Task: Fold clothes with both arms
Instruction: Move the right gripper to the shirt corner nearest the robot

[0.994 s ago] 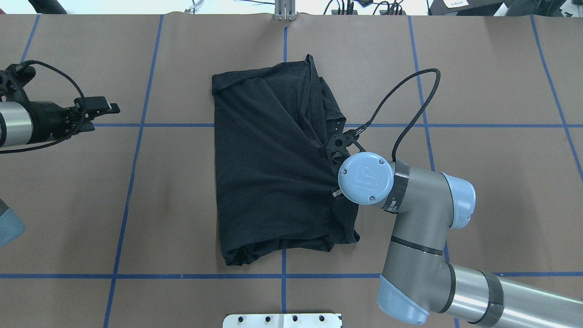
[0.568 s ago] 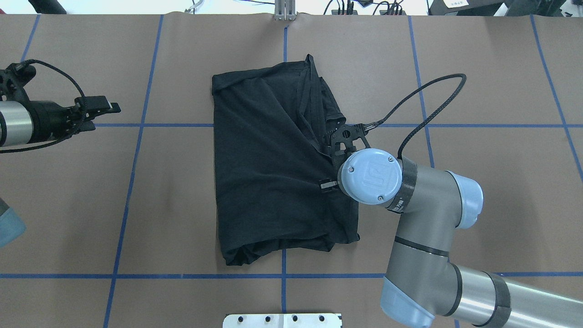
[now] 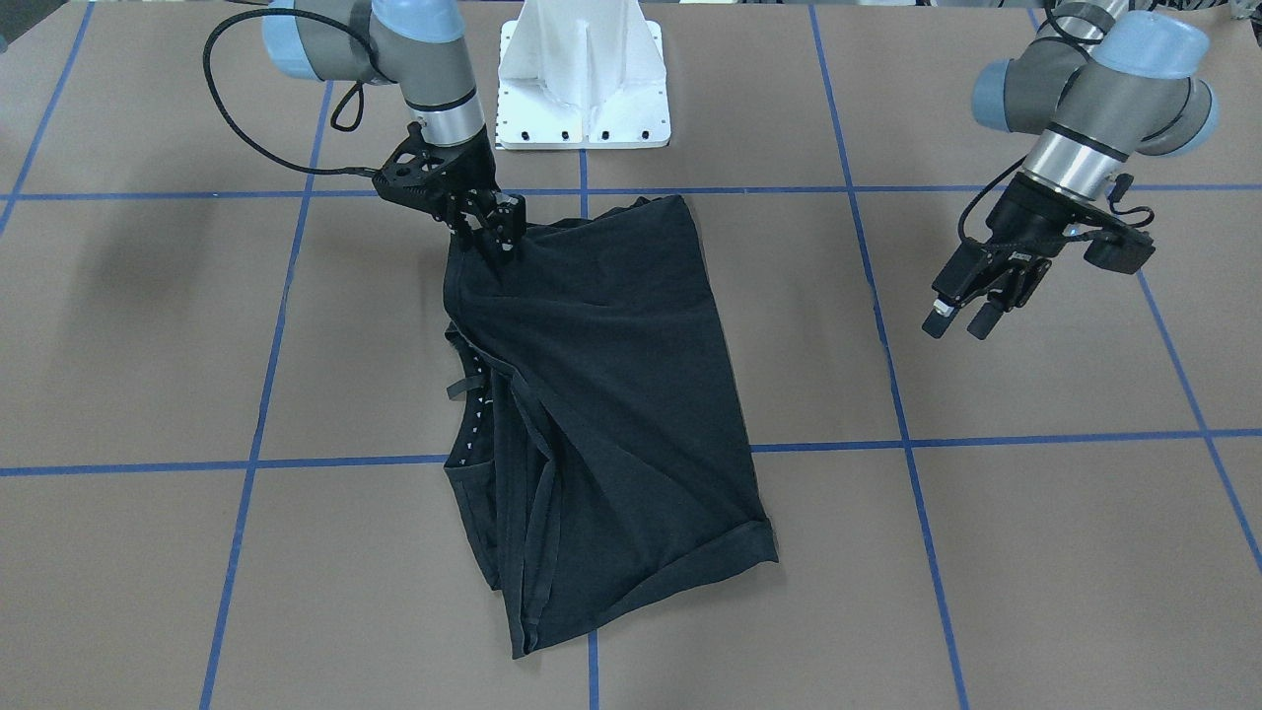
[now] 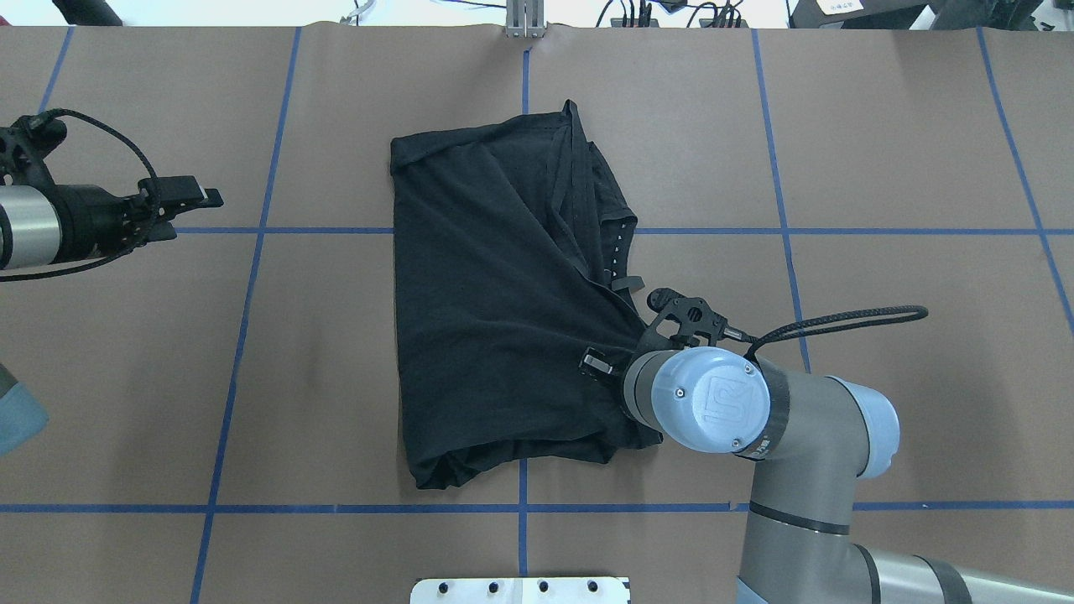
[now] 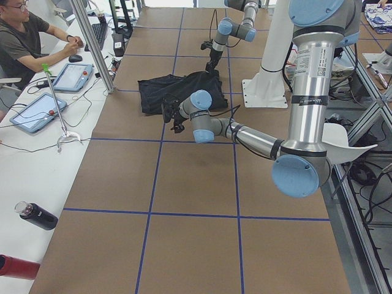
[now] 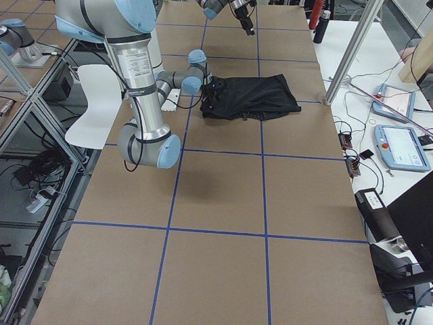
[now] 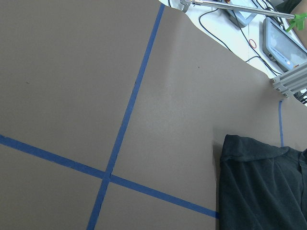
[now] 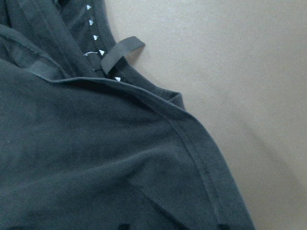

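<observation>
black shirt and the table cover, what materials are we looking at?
T-shirt: looks like soft matte knit, probably cotton jersey; it drapes in limp folds, with stitched hems clear in the right wrist view. Table cover: looks like matte brown paper or thin board, flat and non-glossy, gridded with blue tape; exact stock can't be told.

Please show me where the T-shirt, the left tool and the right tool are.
T-shirt (image 4: 495, 294), overhead view, middle of the cloth.
Left tool (image 3: 956, 320), front-facing view, between its fingertips.
Right tool (image 3: 498, 247), front-facing view, fingertips at the shirt edge.
</observation>
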Available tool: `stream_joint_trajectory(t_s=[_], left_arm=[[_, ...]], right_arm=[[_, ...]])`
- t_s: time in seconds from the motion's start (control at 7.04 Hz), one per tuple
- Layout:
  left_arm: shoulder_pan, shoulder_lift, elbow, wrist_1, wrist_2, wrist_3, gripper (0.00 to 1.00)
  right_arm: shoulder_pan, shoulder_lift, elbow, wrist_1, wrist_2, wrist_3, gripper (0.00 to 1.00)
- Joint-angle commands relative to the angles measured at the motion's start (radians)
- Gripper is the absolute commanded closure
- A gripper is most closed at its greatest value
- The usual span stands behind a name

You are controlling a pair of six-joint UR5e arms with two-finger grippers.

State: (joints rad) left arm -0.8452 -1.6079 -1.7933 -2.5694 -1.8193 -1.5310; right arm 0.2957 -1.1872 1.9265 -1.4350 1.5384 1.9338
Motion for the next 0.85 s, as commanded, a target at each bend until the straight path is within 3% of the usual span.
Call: stream_joint_trajectory(t_s=[0.0,0.71], left_arm=[[0.000,0.000,-0.004,0.000,0.000,0.000,0.00],[0.000,0.008,-0.021,0.000,0.000,0.000,0.00]], right_arm=[[-0.021,-0.031,0.006,0.001,0.005,0.092,0.32],[-0.046,-0.020,-0.006,0.001,-0.001,0.097,0.32]])
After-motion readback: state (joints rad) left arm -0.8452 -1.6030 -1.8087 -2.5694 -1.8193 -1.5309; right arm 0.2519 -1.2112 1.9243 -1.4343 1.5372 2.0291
